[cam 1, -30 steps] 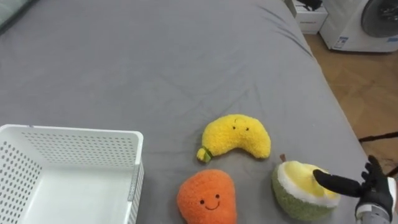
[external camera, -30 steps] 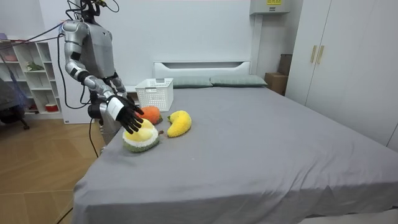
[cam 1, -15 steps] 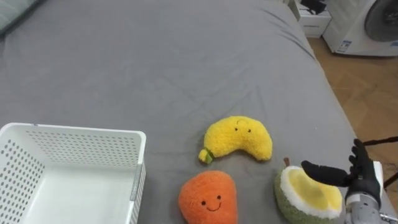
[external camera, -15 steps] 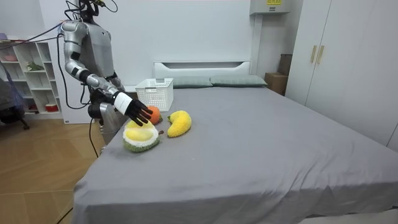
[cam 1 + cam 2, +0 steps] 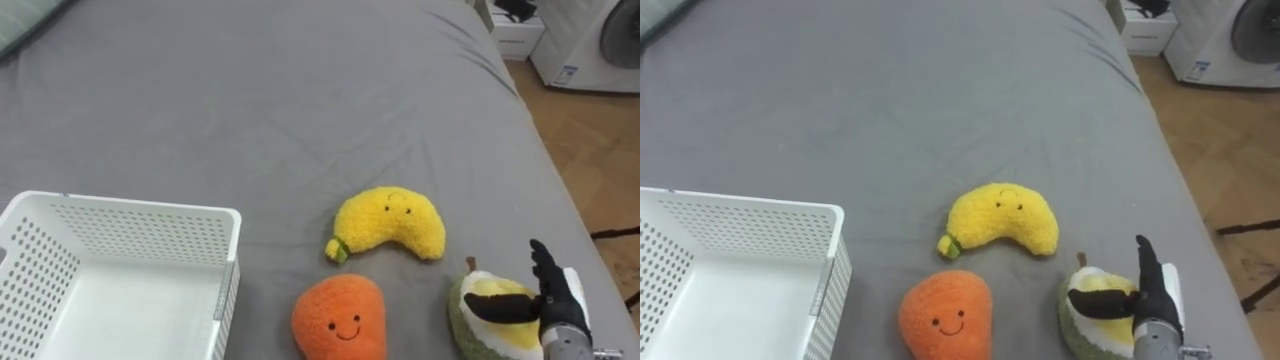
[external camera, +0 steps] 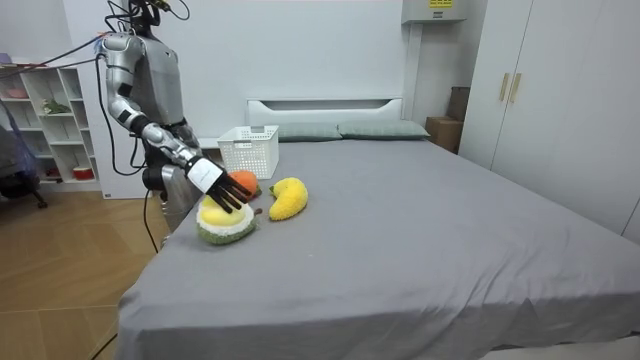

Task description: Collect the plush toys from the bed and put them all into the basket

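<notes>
On the grey bed (image 5: 250, 100) the yellow banana plush (image 5: 392, 222) lies near mid-view. The orange plush (image 5: 339, 320) is at its 7 o'clock and the green-and-yellow plush (image 5: 490, 290) at its 4 o'clock. The right hand (image 5: 558, 308) is at this last toy's 3 o'clock edge, fingers (image 5: 541, 268) straight and spread wide. The thumb lies across the toy's yellow face, seemingly touching it. The white basket (image 5: 140, 205) stands at 8 o'clock.

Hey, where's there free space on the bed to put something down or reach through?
The bed beyond basket and banana is bare. A gap runs between basket and orange toy. Crowded lower right: the three toys sit close, right hand over the green toy.
</notes>
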### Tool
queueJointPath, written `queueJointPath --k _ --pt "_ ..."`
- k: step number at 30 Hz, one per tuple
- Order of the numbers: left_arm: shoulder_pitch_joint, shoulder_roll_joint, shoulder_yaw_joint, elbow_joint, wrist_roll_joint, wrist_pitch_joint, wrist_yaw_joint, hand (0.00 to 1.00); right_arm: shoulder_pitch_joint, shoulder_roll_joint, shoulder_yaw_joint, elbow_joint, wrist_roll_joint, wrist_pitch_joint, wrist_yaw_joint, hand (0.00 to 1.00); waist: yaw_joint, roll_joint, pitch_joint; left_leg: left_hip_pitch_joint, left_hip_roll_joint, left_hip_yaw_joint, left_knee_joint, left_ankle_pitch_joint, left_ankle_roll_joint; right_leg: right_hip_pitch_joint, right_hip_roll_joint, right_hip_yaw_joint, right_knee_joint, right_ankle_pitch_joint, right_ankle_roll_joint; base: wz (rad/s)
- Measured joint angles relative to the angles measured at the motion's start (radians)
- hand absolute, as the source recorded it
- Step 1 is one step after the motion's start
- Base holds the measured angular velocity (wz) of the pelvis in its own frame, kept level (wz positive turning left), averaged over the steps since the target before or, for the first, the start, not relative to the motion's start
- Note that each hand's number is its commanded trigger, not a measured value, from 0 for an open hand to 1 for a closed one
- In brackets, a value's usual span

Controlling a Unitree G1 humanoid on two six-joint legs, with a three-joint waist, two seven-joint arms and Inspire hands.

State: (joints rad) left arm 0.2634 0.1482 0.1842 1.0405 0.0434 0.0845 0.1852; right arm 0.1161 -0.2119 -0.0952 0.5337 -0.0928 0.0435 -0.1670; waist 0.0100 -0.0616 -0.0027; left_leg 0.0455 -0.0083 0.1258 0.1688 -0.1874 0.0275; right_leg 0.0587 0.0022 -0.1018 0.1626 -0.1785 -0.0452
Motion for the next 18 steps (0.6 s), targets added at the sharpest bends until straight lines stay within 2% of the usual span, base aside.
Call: queueJointPath --k 5,11,12,13,14,15,18 --pt "0.006 0.0 0.0 -0.01 0.0 0.016 0.0 0.0 0.001 -0.006 0.022 0.112 -0.034 0.0 0.05 0.0 0.002 -0.007 -0.0052 0.002 -0.003 -0.022 0.002 0.0 0.001 0.022 -0.002 -0.013 -0.013 0.001 0.001 0.11" --pt "0.004 0.0 -0.001 -0.009 0.0 0.019 0.0 0.0 -0.007 -0.024 0.037 0.185 -0.044 -0.009 0.097 0.0 0.015 -0.014 -0.005 0.016 -0.004 -0.022 0.001 0.0 0.001 0.036 -0.002 -0.011 -0.015 0.001 0.001 0.0" --pt "0.004 0.0 -0.001 -0.008 0.0 0.019 0.0 0.0 -0.009 -0.025 0.037 0.198 -0.044 -0.01 0.097 0.04 0.018 -0.014 -0.005 0.019 -0.004 -0.022 0.001 0.0 0.001 0.039 -0.002 -0.011 -0.017 0.001 0.001 0.0" --pt "0.004 0.0 -0.001 -0.008 0.0 0.02 0.001 0.0 -0.01 -0.026 0.037 0.217 -0.044 -0.01 0.097 0.56 0.024 -0.014 -0.005 0.022 -0.004 -0.022 0.001 -0.001 0.001 0.044 -0.001 -0.011 -0.025 0.001 0.002 0.0" --pt "0.005 -0.001 -0.001 -0.008 0.0 0.022 0.001 0.0 -0.014 -0.028 0.037 0.234 -0.044 -0.011 0.097 0.85 0.025 -0.014 -0.005 0.023 -0.003 -0.022 0.001 -0.001 0.001 0.046 -0.001 -0.011 -0.027 0.002 0.002 0.0" --pt "0.005 -0.001 -0.002 -0.008 0.0 0.025 0.001 0.0 -0.018 -0.029 0.037 0.242 -0.045 -0.011 0.097 1.0 0.025 -0.014 -0.005 0.023 -0.003 -0.023 0.001 -0.001 0.001 0.046 -0.001 -0.012 -0.027 0.002 0.002 0.0" --pt "0.006 -0.002 -0.005 -0.007 0.001 0.038 0.001 0.0 -0.028 -0.036 0.036 0.262 -0.063 -0.011 0.095 1.0 0.025 -0.014 -0.005 0.018 -0.004 -0.03 0.004 -0.001 0.001 0.045 -0.001 -0.015 -0.026 0.002 0.002 0.05"
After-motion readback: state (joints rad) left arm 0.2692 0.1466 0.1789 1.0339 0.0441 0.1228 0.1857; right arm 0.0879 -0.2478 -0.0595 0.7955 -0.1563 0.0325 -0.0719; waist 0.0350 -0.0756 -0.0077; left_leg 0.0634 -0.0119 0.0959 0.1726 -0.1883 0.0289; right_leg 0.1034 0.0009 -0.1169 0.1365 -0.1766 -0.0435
